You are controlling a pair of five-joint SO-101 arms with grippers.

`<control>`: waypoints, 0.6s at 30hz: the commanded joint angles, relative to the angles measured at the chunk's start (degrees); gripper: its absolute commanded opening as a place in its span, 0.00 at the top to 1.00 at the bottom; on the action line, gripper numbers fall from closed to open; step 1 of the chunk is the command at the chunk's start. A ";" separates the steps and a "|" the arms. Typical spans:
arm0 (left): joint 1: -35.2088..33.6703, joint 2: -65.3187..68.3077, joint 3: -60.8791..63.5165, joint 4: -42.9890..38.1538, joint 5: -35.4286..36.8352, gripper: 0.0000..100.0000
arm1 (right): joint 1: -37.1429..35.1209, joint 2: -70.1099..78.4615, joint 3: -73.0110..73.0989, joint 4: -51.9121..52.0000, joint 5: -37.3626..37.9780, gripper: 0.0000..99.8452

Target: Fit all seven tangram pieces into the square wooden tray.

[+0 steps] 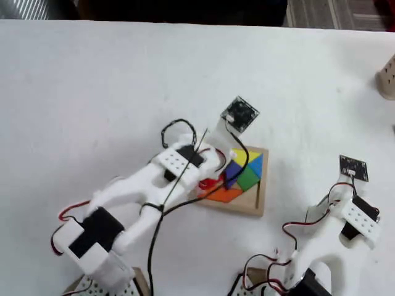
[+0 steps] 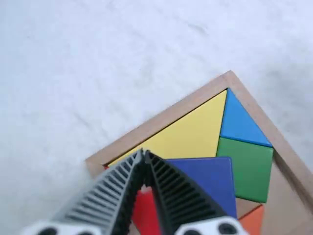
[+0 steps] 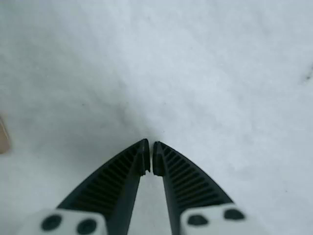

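The square wooden tray [image 2: 161,117] holds a yellow triangle [image 2: 190,132], a light blue triangle [image 2: 239,122], a green square [image 2: 247,169], a dark blue piece [image 2: 210,178], a red piece [image 2: 144,213] and an orange piece [image 2: 252,220]. My left gripper [image 2: 145,157] is shut, its tips together just over the red piece where it meets the yellow and dark blue ones. In the high view the left arm [image 1: 154,185] covers the tray's [image 1: 254,206] left side. My right gripper [image 3: 150,156] is shut over bare white table, to the right of the tray.
A beige perforated object [image 1: 387,77] stands at the table's far right edge. The right arm [image 1: 345,228] sits at the front right with loose wires [image 1: 308,222] around it. Bare wood [image 2: 288,196] shows along one side inside the tray.
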 commanded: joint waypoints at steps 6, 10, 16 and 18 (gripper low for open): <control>3.82 4.70 -3.60 -0.70 0.70 0.98 | -0.66 0.13 -0.18 -0.66 0.70 0.98; 4.09 7.69 -8.53 3.43 0.79 0.98 | -0.66 0.13 -0.18 -0.66 0.70 0.98; 8.84 7.96 -9.14 4.04 1.76 0.98 | -0.75 0.13 -0.18 -0.66 0.70 0.98; 9.98 7.96 -9.05 4.22 4.57 0.98 | -0.75 0.13 -0.18 -0.66 0.70 0.98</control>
